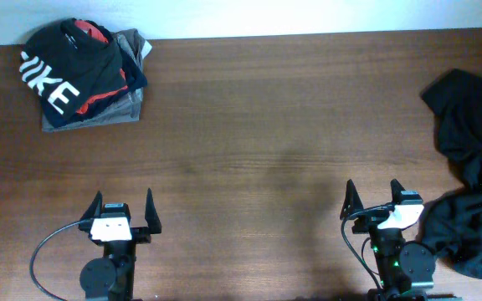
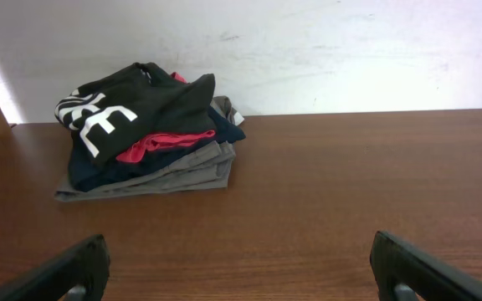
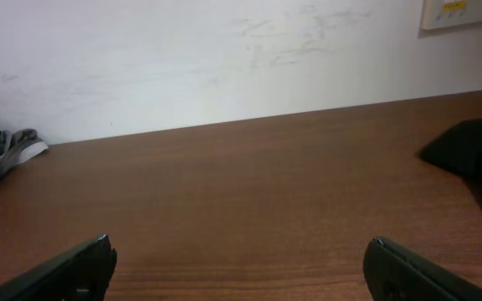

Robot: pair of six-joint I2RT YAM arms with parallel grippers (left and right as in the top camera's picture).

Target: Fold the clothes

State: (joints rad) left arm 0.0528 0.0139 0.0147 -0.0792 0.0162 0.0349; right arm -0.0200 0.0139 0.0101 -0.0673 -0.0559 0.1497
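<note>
Seen from overhead, a brown wooden table (image 1: pixel 266 125) fills the frame. In its far left corner sits a stack of clothes (image 1: pixel 99 104). On top is a charcoal-black T-shirt (image 1: pixel 57 79) whose big white block letters are partly folded under, so the word cannot be read whole. Red and navy pieces peek out beneath it, over an olive-grey piece (image 1: pixel 90 119) at the bottom. A loose black garment (image 1: pixel 475 167) lies crumpled along the right side, cut off by the frame edge; how it is shaped cannot be made out. Near the front edge, the left fingers (image 1: pixel 151 213) are spread wide and hold nothing. The right fingers (image 1: pixel 347 202) are likewise spread wide and empty, just beside the loose garment; whether the arm touches it is unclear. From the left wrist, only the two dark fingertips show in the bottom corners, well apart, with the stack against the white wall (image 2: pixel 350 50) beyond. From the right wrist, the fingertips are again cropped at the bottom corners. A sliver of the stack shows at the left edge and part of the black garment at the right.
</note>
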